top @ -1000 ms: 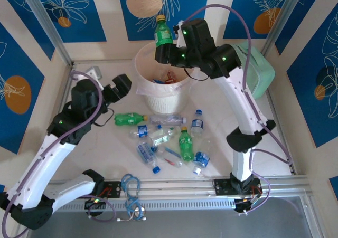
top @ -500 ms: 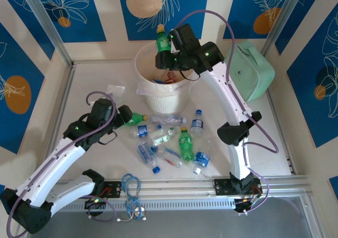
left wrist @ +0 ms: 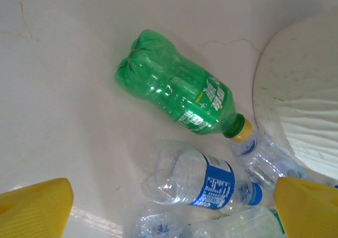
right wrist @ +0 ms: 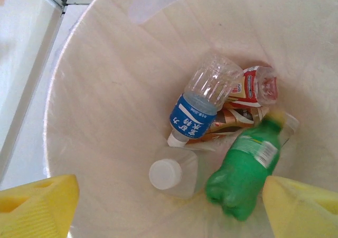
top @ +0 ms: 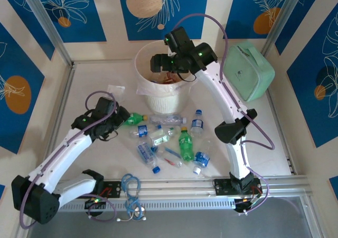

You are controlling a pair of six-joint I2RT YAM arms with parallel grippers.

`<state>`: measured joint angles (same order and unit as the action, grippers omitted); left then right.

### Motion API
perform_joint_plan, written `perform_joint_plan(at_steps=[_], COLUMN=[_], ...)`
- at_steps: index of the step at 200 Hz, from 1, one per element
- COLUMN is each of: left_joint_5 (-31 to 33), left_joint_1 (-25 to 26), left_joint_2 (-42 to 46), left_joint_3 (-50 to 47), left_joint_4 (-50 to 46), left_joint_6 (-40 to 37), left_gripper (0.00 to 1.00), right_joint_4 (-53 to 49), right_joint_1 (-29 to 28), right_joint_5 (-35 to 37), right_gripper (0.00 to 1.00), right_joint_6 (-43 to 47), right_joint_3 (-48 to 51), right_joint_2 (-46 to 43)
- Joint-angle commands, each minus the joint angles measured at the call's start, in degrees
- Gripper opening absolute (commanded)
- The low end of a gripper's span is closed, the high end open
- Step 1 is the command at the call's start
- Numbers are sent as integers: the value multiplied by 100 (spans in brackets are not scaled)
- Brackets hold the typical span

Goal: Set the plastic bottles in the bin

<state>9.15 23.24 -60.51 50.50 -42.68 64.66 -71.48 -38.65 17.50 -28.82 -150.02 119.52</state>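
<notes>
The blurred green bottle (right wrist: 240, 177) at the bottom of the bin (right wrist: 100, 90) is smeared, so its label and neck are hard to read. A brown-orange thing under it is mostly covered, and I cannot tell what it is. A blue-labelled bottle (right wrist: 203, 103) lies across the middle, with a red-labelled bottle (right wrist: 256, 87) partly tucked behind it. A clear bottle with a white cap (right wrist: 171, 174) stands near the bin's wall. From above, the right arm covers much of the bin's mouth.

The right claw (right wrist: 169, 206) hangs over the bin, released, its ribbed yellow fingers (right wrist: 37, 206) spread wide and cut off at the lower corners with nothing between them. The left claw (left wrist: 171, 196) is released too, low over the table (top: 79, 90), and only the tips of its fingers show.

The bin is round, white and faintly ribbed, with a thin crinkled liner. On the table a lying green bottle (left wrist: 179, 98) is glossy, ridged at its base and yellow-capped. A clear crushed bottle (left wrist: 203, 182) with a blue label lies just beside it.

That yellow cap sits close to the bin's curved wall. Bare tabletop spreads to the left of the lying bottle. The other loose bottles (top: 169, 140) crowd between the two arms. A mint case (top: 248, 72) stands near the bin's right side, and a small clear bag (top: 116, 89) lies to its left.
</notes>
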Motion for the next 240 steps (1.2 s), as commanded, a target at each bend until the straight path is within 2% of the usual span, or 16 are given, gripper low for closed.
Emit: perform_joint_plan(at_steps=[1, 28, 58, 94, 147, 240], left_joint_5=[-348, -462, -623, -621, -387, -483], left_joint_1=[-247, -397, -558, -626, -625, -643], left_joint_2=[-251, -776, -1416, -1974, -2600, -3301], left_joint_3=[-106, 11, 74, 250, 559, 601], left_joint_4=[308, 645, 954, 1304, 1372, 1400], left_joint_6=[472, 635, 839, 1065, 1269, 1390], left_gripper=[95, 95, 94, 95, 94, 89], right_joint_4=[-111, -22, 658, 1276, 1586, 1501], right_joint_1=[-196, -691, -1514, -2149, -2288, -2551], right_joint_5=[199, 495, 697, 662, 439, 639], right_gripper=[90, 90, 91, 91, 91, 90], right_joint_6=[130, 122, 114, -336, -943, -1442], right_joint_3=[-182, 332, 1840, 3419, 4770, 5703], right_joint_2=[-459, -1101, -2101, -3083, -3719, -4233])
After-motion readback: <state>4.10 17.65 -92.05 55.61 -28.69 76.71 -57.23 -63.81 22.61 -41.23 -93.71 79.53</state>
